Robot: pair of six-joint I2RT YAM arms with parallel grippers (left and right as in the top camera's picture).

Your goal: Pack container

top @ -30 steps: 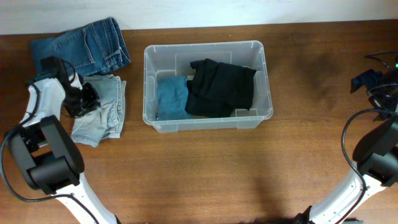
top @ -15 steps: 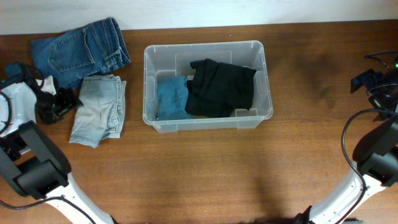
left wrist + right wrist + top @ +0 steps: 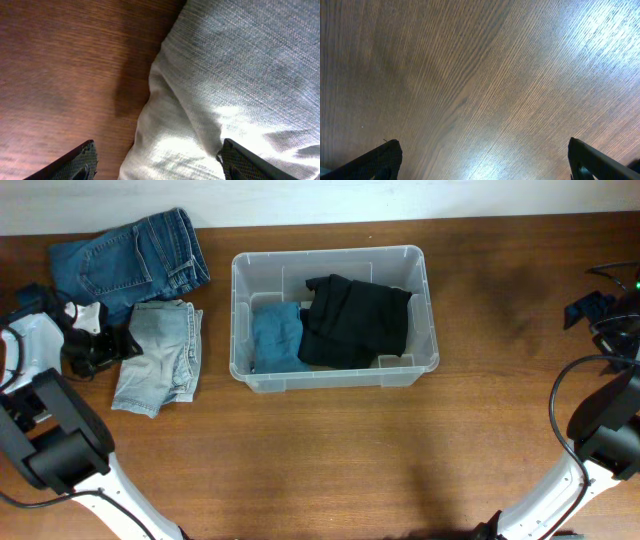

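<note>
The container (image 3: 335, 381), a clear plastic bin, stands mid-table with a black garment (image 3: 355, 320) and a folded blue garment (image 3: 275, 338) inside. To its left lie light denim shorts (image 3: 160, 358) flat on the wood. My left gripper (image 3: 108, 348) sits at the shorts' left edge, open. In the left wrist view the pale fabric (image 3: 225, 75) spreads between the wide-apart fingertips (image 3: 75, 162) of the left gripper (image 3: 160, 170), not squeezed. At the table's far right edge my right gripper (image 3: 590, 310) is open; in the right wrist view the right gripper (image 3: 485, 167) has only bare wood under it.
Dark blue jeans (image 3: 130, 260) lie folded at the back left, just behind the shorts. The left arm's base (image 3: 60, 445) stands at the front left, and the right arm's base (image 3: 600, 430) at the front right.
The left gripper opened and swung left off the shorts, then edged back right to their left edge. The shorts, the container and the right arm have not moved.
</note>
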